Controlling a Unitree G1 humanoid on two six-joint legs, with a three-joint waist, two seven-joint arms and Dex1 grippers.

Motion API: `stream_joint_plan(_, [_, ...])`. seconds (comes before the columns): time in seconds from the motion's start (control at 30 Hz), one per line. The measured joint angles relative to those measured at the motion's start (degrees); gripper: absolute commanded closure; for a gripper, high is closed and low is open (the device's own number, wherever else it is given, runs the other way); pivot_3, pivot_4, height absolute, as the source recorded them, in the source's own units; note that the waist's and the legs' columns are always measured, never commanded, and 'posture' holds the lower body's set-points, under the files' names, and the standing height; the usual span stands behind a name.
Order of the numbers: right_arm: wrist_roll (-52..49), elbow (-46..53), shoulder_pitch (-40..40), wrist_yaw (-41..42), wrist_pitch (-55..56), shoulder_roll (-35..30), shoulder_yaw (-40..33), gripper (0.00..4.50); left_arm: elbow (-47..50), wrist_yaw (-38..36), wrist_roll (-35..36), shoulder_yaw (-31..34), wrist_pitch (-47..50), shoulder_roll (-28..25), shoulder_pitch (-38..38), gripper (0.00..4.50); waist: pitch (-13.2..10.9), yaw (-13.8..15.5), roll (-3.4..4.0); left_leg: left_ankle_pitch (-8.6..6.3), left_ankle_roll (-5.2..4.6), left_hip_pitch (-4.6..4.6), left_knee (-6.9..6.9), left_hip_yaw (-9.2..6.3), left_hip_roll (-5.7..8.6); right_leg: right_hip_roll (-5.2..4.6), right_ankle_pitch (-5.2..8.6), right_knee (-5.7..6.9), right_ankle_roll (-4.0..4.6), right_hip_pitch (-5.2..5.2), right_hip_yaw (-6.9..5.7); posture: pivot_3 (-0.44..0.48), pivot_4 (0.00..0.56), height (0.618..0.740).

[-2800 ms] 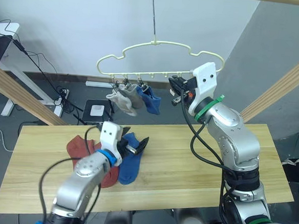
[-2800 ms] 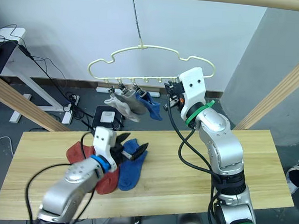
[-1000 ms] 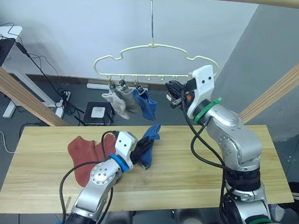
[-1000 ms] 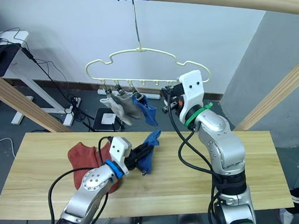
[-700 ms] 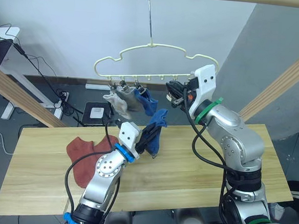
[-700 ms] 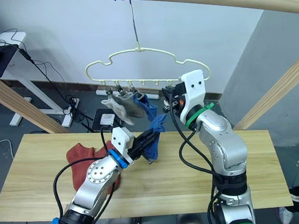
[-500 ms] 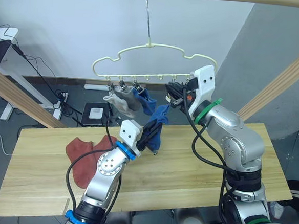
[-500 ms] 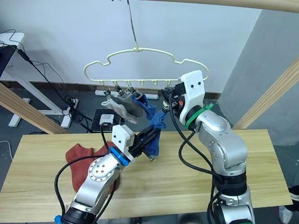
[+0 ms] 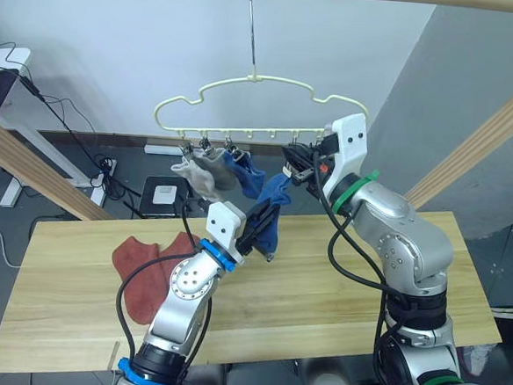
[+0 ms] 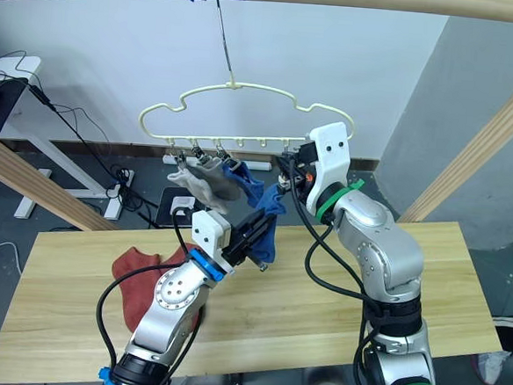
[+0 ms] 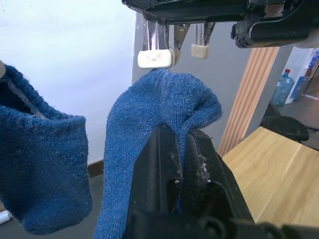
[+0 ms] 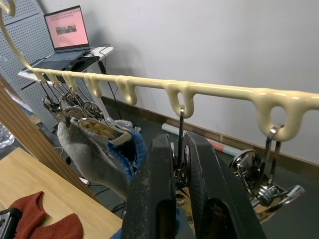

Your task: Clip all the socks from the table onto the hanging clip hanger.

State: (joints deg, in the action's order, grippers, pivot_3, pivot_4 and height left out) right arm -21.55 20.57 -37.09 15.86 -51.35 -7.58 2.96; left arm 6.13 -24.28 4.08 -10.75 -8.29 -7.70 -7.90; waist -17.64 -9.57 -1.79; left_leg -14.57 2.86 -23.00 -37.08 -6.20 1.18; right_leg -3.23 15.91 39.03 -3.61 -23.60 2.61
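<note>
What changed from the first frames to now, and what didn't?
The left gripper, open over the blue sock on the table at first, closed on it and lifted it up to the clip that the right gripper holds on the hanger. The right gripper stayed at the hanger. The two grey socks, the hung blue sock and the red socks did not move.

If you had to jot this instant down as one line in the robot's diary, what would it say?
left hand: shut on blue sock, raised to clip | right hand: shut on clip of clip hanger | rust-red socks: on table
</note>
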Motion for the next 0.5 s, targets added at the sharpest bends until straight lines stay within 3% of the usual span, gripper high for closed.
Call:
stream_joint_plan(0.43, [-0.8, 0.0, 0.0, -1.0, -1.1, 0.3, -0.8, 4.45, 0.0, 0.0, 0.0, -0.1, 0.0, 0.9, -0.9, 4.50, 0.0, 0.0, 0.00, 0.00, 0.00, 0.00, 0.00, -0.01, 0.01, 0.01, 0.00, 0.00, 0.00, 0.02, -0.01, -0.269, 0.273, 0.740])
stream_joint_plan(0.5, [-1.5, 0.0, 0.0, -1.2, -1.5, 1.0, -1.3, 3.73, 0.0, 0.0, 0.0, -0.1, 0.0, 1.0, -0.9, 4.50, 0.0, 0.0, 0.00, 0.00, 0.00, 0.00, 0.00, -0.01, 0.01, 0.01, 0.00, 0.00, 0.00, 0.02, -0.01, -0.269, 0.271, 0.740])
